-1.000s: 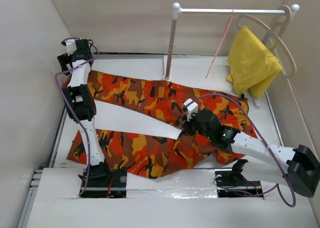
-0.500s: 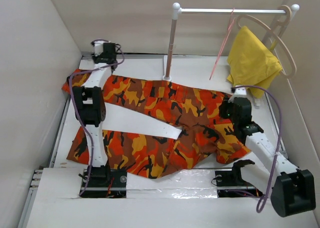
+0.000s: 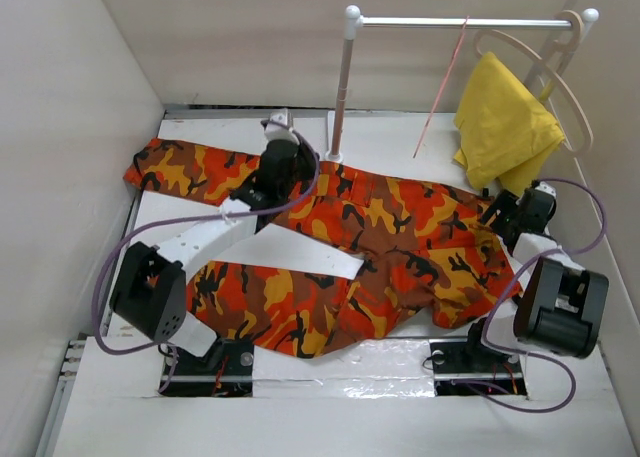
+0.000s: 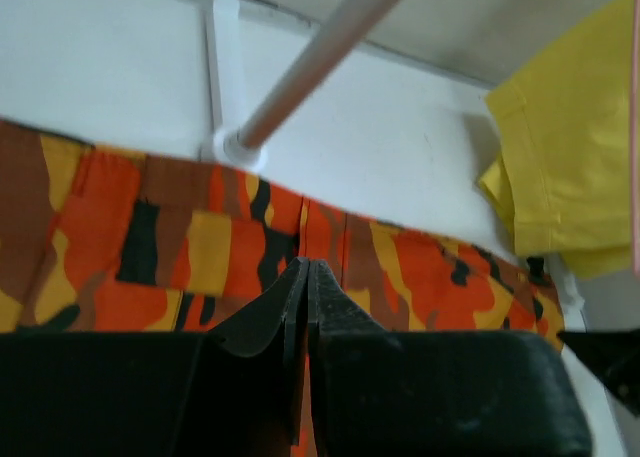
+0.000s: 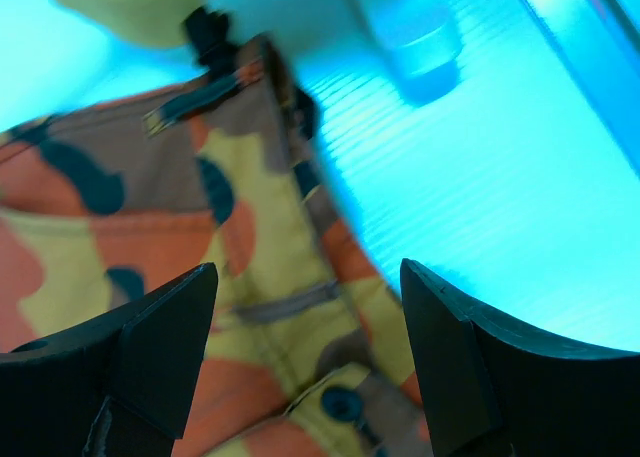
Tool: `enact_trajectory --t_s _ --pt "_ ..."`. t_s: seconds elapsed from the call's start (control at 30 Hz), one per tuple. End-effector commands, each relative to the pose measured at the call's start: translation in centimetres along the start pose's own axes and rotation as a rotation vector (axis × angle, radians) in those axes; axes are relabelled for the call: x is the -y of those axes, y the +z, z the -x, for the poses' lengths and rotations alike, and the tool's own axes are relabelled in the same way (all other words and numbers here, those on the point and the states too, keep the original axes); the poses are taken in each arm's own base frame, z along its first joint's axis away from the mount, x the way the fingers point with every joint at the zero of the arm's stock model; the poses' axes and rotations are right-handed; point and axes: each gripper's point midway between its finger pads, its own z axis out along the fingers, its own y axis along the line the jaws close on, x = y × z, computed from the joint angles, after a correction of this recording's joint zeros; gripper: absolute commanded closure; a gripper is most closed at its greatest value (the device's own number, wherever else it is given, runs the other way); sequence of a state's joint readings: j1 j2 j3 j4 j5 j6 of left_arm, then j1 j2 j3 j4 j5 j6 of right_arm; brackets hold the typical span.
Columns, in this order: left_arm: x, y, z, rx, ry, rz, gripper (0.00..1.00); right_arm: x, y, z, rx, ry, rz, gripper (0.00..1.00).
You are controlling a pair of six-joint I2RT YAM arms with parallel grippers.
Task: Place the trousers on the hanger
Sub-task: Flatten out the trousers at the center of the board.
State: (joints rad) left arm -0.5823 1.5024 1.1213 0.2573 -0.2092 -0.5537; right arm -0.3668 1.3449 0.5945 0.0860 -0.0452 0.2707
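Observation:
The camouflage trousers (image 3: 390,227) lie spread flat across the table, legs to the left and waist to the right. The thin pink hanger (image 3: 441,87) dangles from the rail at the back, apart from both arms. My left gripper (image 3: 283,140) hovers over the upper leg near the pole's foot. In the left wrist view its jaws (image 4: 308,269) are shut with nothing seen between them. My right gripper (image 3: 497,215) stands open at the waist's right edge. Under its spread jaws (image 5: 305,277) I see the waistband (image 5: 250,227), belt loops and a button (image 5: 340,405).
A white stand with a pole (image 3: 342,87) and rail rises at the back middle. A yellow cloth (image 3: 505,127) hangs on a beige wooden hanger (image 3: 560,77) at the rail's right end. Walls close in on the left, right and back.
My left arm swung from the back-left corner to the pole's foot and shut its jaws. My right arm drew back from the crotch to the waist's right edge and opened.

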Motion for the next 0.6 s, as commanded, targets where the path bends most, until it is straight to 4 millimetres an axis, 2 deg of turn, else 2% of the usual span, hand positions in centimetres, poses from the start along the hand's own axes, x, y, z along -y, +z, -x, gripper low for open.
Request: enact_trajectory --t_s 0.0,0.03,0.07,0.1,0.13,0.2,0.23,0.3,0.37,0.43,0.53,0.57 --pt "1.1 -2.0 -1.5 0.026 -0.106 -0.111 1.0 -1.2 1.3 2.1 0.01 0.005 0.062 0.2" --pt "-0.2 -2.5 -3.3 0.005 -0.101 -0.097 1.0 -0.7 1.7 2.2 0.008 0.026 0.054 0.21" --pt "-0.3 -3.1 -4.0 -0.004 -0.108 -0.104 1.0 -1.2 1.9 1.9 -0.009 0.037 0.087 0.21" --pt "-0.4 -3.9 -3.9 0.005 -0.114 -0.118 1.0 -1.0 2.6 1.4 -0.029 0.049 0.092 0.24" --pt "-1.0 -4.5 -5.5 -0.013 -0.098 -0.118 0.99 -1.4 2.9 2.1 -0.024 0.042 0.111 0.26" --pt "-0.2 -5.7 -6.8 -0.026 -0.038 -0.12 0.98 -1.9 3.4 2.1 -0.057 0.039 0.134 0.3" --pt "-1.0 -5.9 -7.6 -0.029 -0.007 -0.064 0.97 -1.9 3.8 1.7 -0.077 0.044 0.139 0.37" --pt "-0.8 -6.6 -8.6 -0.039 0.038 -0.053 0.96 -2.4 4.0 2.0 -0.081 0.053 0.163 0.47" --pt "-1.8 -6.9 -9.4 -0.048 0.046 -0.033 0.95 -2.7 4.1 2.3 -0.078 0.052 0.175 0.66" --pt "-2.7 -7.4 -9.8 -0.04 0.045 -0.027 0.94 -3.0 3.9 3.1 -0.052 0.051 0.186 0.95" --pt "-3.3 -7.7 -10.5 -0.05 0.053 -0.026 0.92 -2.9 3.0 5.7 0.03 0.066 0.148 1.0" --pt "-3.3 -7.7 -10.7 -0.058 0.056 -0.031 0.92 -2.1 2.8 6.9 0.063 0.07 0.09 1.0"
